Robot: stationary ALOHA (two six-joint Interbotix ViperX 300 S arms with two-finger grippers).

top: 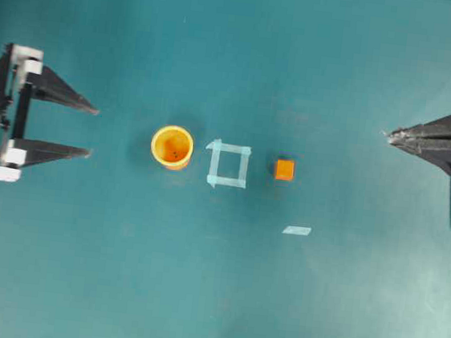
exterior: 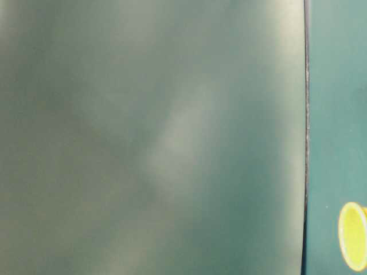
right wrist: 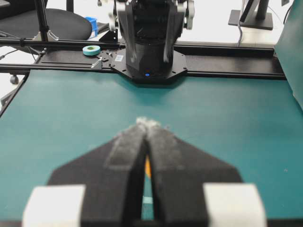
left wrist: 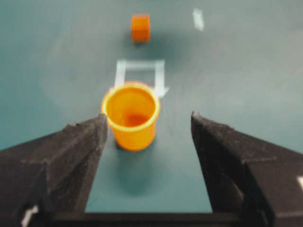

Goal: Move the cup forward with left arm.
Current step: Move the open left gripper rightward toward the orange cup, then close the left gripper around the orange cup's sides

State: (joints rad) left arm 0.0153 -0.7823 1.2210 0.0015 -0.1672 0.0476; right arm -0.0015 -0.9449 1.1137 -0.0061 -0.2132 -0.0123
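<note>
The small round yellow-orange plastic cup stands upright on the teal table, its inside a darker orange and holding nothing that can be made out. It sits ahead of the left gripper, apart from its spread, released fingers and in line with the gap between them. Just beyond the cup lies a pale tape square, then a small orange cube. The right gripper rests at the far side, fingers clenched to a point. Bare table lies all around the cup.
</note>
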